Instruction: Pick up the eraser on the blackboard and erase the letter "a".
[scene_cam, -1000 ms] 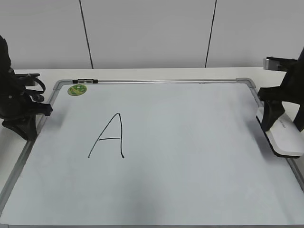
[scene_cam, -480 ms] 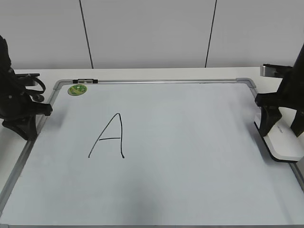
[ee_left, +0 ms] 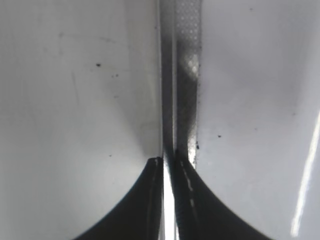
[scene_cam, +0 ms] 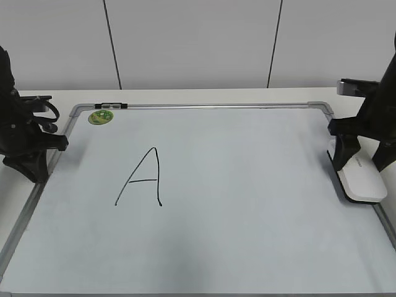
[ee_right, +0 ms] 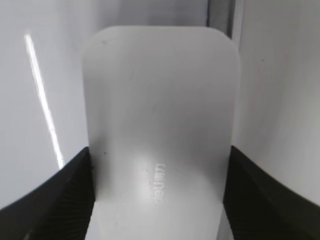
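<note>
The white eraser (scene_cam: 362, 182) lies at the right edge of the blackboard (scene_cam: 247, 161), over its silver frame. My right gripper (scene_cam: 360, 162) is shut on the eraser. In the right wrist view the eraser (ee_right: 160, 110) fills the gap between the two black fingers (ee_right: 159, 152), grey lettering up. My left gripper (scene_cam: 34, 167) is shut and empty over the board's left frame (ee_left: 182, 75), fingertips (ee_left: 169, 159) together. No small lowercase "a" shows in any view; only the large capital "A" (scene_cam: 143, 178) is on the board.
A round green magnet (scene_cam: 100, 116) sits at the board's far left corner. A small black clip (scene_cam: 111, 106) lies on the top frame. The board lies flat on a white table (scene_cam: 204, 96) in front of a grey wall.
My right gripper and the eraser have shifted a little to the left, toward the board's right frame. The left arm has not moved.
</note>
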`<state>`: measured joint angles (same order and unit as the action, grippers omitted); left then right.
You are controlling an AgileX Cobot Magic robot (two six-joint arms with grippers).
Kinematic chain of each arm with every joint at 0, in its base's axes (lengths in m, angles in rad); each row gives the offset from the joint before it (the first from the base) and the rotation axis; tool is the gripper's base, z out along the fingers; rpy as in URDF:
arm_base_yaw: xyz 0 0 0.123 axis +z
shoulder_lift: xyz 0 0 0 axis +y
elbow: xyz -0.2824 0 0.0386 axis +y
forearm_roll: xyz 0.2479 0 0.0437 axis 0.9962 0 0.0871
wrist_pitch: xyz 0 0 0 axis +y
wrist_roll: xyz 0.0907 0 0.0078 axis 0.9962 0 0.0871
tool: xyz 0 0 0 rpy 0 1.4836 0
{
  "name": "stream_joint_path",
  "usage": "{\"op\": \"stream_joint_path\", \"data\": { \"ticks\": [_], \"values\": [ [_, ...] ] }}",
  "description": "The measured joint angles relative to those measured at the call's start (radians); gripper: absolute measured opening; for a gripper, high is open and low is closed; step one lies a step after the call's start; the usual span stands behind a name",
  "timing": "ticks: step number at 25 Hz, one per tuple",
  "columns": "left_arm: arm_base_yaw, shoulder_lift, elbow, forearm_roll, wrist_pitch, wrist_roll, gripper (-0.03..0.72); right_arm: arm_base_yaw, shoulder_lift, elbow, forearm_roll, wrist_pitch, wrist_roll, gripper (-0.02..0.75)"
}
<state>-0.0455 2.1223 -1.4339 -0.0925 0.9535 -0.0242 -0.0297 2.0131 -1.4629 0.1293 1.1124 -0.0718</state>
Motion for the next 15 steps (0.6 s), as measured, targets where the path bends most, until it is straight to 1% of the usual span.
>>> {"op": "stream_joint_path", "data": {
  "ticks": [12, 14, 15],
  "values": [
    [0.000, 0.000, 0.000, -0.002, 0.000, 0.000, 0.042, 0.000, 0.061, -0.015, 0.000, 0.002, 0.000, 0.525],
    [0.000, 0.000, 0.000, -0.002, 0.000, 0.001, 0.042, 0.000, 0.060, -0.015, 0.000, 0.002, 0.000, 0.549],
    [0.000, 0.000, 0.000, -0.002, 0.000, 0.001, 0.042, 0.000, 0.063, -0.015, 0.006, 0.002, 0.000, 0.578]
  ]
}}
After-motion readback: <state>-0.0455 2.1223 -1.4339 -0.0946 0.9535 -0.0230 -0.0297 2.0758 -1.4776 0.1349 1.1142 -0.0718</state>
